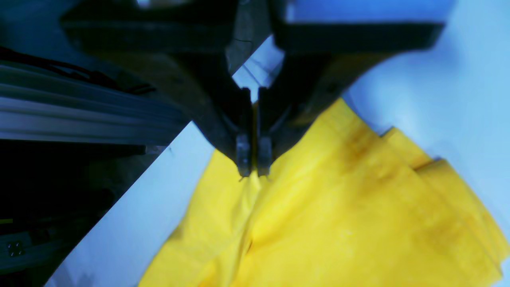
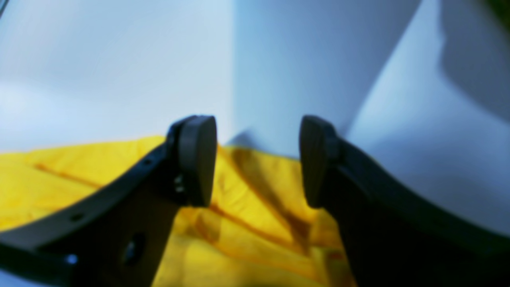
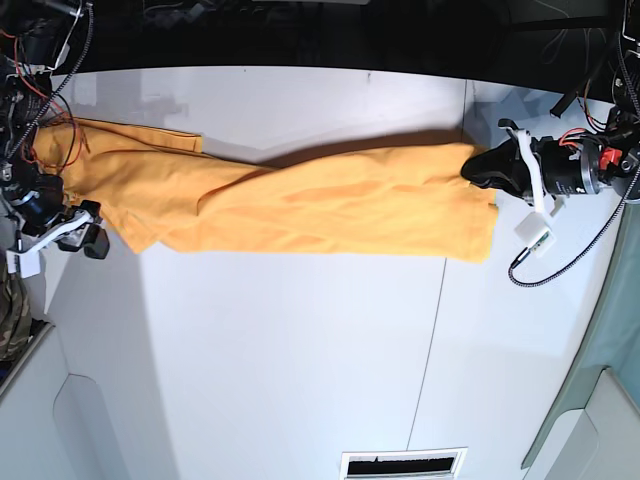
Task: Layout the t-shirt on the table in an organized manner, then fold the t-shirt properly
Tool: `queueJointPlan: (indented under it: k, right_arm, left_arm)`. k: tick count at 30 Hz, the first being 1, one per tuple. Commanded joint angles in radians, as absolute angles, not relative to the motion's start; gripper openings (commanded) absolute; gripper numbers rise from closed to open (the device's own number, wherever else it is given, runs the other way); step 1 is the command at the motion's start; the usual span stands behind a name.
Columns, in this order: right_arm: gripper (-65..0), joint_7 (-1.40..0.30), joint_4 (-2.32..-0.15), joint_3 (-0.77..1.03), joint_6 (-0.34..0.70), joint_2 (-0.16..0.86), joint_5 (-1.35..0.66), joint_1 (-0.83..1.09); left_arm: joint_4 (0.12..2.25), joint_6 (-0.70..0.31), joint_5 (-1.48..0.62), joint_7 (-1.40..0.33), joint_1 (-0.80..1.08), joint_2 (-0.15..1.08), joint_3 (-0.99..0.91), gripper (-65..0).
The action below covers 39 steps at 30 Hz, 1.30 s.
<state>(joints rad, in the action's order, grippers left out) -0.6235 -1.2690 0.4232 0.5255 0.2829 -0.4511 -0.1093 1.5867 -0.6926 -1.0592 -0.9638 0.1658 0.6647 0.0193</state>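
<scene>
The orange-yellow t-shirt (image 3: 300,205) lies stretched in a long, bunched band across the far half of the white table (image 3: 280,360). At the shirt's right end my left gripper (image 3: 478,170) is shut on the fabric. The left wrist view shows its closed fingertips (image 1: 244,153) pinching a ridge of the yellow t-shirt (image 1: 338,207) near the table's edge. At the left end my right gripper (image 3: 88,232) stands open beside the cloth. In the right wrist view its pads (image 2: 197,159) are wide apart, nothing between them, just above the folds of the t-shirt (image 2: 255,223).
A camouflage cloth (image 3: 10,310) hangs off the table's left side. Loose cables (image 3: 50,120) run over the shirt's left end. A thin dark seam (image 3: 430,330) crosses the tabletop, and a slotted vent (image 3: 400,465) sits at the near edge. A metal frame (image 1: 79,115) lies beyond the table's edge.
</scene>
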Motion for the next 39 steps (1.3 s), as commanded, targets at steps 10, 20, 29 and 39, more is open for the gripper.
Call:
queueJointPlan:
  k: [10, 20, 29, 39]
  right_arm:
    - [-54.4, -0.557, -1.180, 0.237, 0.528, 0.297, -0.426, -0.136]
    - [-61.8, -0.585, -1.254, 0.237, 0.528, 0.297, -0.426, -0.136]
    - [-65.0, -0.607, -1.298, 0.257, 0.529, 0.297, -0.430, -0.138]
    - [-65.0, -0.768, -1.573, 0.434, 0.529, 0.336, -0.578, -0.094]
  left_arm:
    - [1.600, -0.698, -1.079, -0.941, 0.155, 0.682, 0.009, -65.0]
    - [1.600, -0.698, -1.079, -0.939, 0.155, 0.682, 0.009, -65.0]
    - [1.601, -0.698, -1.081, -0.930, 0.141, 0.682, 0.004, -65.0]
    - [1.638, -0.698, -1.118, -0.938, 0.095, 0.705, -0.092, -65.0]
